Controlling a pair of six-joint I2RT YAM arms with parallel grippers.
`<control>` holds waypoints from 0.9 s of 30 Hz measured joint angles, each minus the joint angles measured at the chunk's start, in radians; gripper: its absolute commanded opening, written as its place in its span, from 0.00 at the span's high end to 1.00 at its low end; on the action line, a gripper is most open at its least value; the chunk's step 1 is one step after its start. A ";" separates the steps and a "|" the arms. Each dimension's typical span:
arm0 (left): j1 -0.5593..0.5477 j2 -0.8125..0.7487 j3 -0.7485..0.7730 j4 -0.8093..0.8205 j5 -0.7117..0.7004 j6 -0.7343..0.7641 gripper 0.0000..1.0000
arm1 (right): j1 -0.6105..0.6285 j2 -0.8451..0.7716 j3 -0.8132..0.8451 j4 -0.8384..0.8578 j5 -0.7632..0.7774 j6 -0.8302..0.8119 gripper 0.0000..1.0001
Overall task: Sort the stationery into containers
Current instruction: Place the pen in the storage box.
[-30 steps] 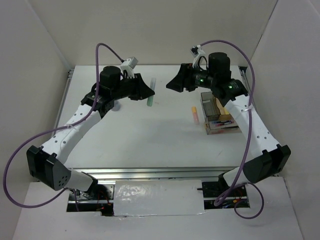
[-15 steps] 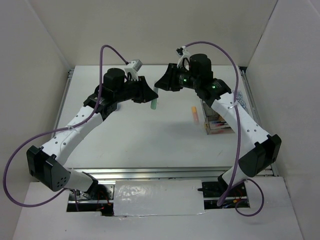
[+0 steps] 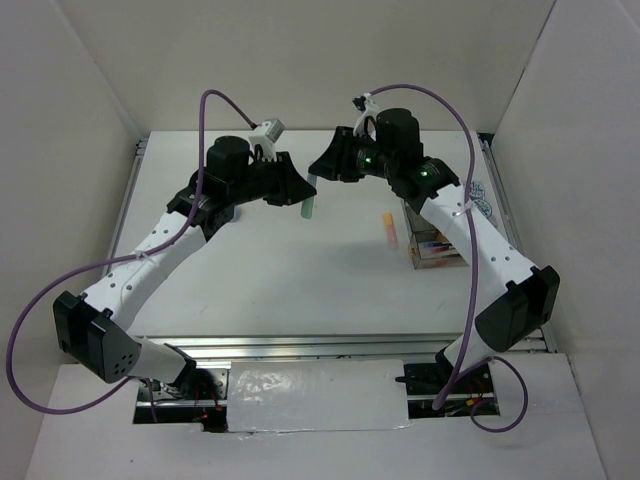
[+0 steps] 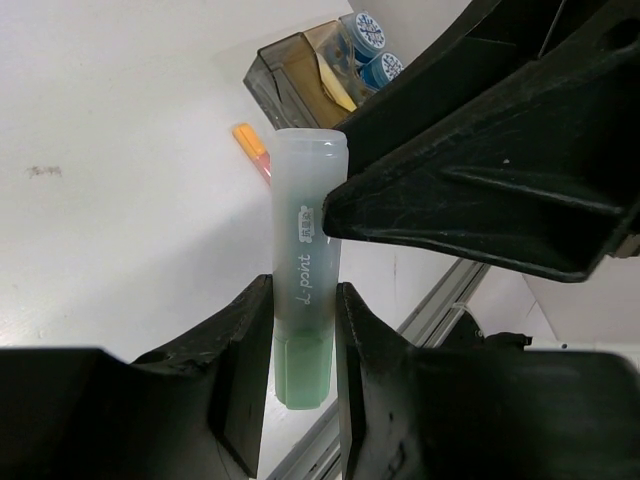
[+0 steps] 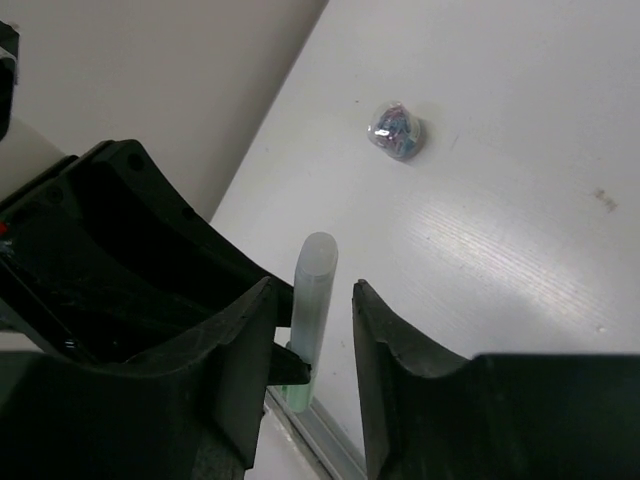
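The left gripper (image 4: 303, 300) is clamped on a green highlighter (image 4: 308, 220). Its two black fingers press the barrel from both sides near the green end, and the pale frosted end sticks out past them. The highlighter is lifted off the white table (image 3: 300, 285), over its far middle.

The right gripper (image 5: 312, 295) has its fingers on either side of that frosted end. One finger lies against the barrel or nearly so, and a thin slit shows at the other. From where I stand I can't tell whether it is actually pinching or only bracketing it. The two grippers meet nose to nose around the one highlighter.

An orange highlighter (image 3: 389, 229) lies flat on the table to the right. Just right of that is the clear brownish box (image 4: 272, 78), partly hidden under the right arm. Its near compartment holds thin pens (image 3: 438, 247) with red and blue showing. The left wrist view shows something yellow (image 4: 338, 88) in another compartment, possibly a highlighter. Two blue tape rolls (image 4: 378, 50) sit just beside the box, apparently outside it on the table's right edge.

On the left side of the table, well apart from the rest, lies a small grey-patterned roll (image 5: 397, 131).
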 measured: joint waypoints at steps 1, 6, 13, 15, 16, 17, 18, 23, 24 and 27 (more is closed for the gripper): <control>0.000 0.000 0.000 0.000 0.000 0.000 0.98 | 0.000 0.002 0.000 0.001 0.000 0.001 0.64; 0.000 0.000 0.000 -0.003 0.001 -0.002 0.98 | 0.002 0.019 0.000 0.009 -0.004 0.009 0.69; 0.001 0.006 0.000 -0.003 0.002 0.000 0.63 | -0.001 0.025 -0.002 0.024 -0.023 0.016 1.00; 0.000 0.006 0.000 -0.002 0.002 0.008 0.26 | -0.015 0.025 -0.002 0.021 -0.038 0.012 1.00; 0.000 0.006 0.000 -0.003 0.003 0.015 0.01 | -0.027 0.025 -0.002 0.018 -0.049 0.001 1.00; -0.002 0.006 0.000 -0.010 -0.002 0.023 0.01 | -0.045 0.025 -0.002 0.013 -0.059 -0.010 1.00; -0.005 0.006 0.000 -0.016 -0.007 0.034 0.01 | -0.077 0.025 -0.001 0.002 -0.073 -0.033 1.00; -0.007 0.005 -0.002 -0.077 -0.067 0.148 0.01 | -0.362 0.045 0.067 -0.188 -0.109 -0.266 1.00; -0.007 0.004 -0.002 -0.087 -0.072 0.175 0.01 | -0.423 0.065 0.111 -0.238 -0.103 -0.322 1.00; -0.011 0.000 -0.016 -0.105 -0.093 0.262 0.01 | -0.609 0.159 0.273 -0.375 -0.054 -0.524 1.00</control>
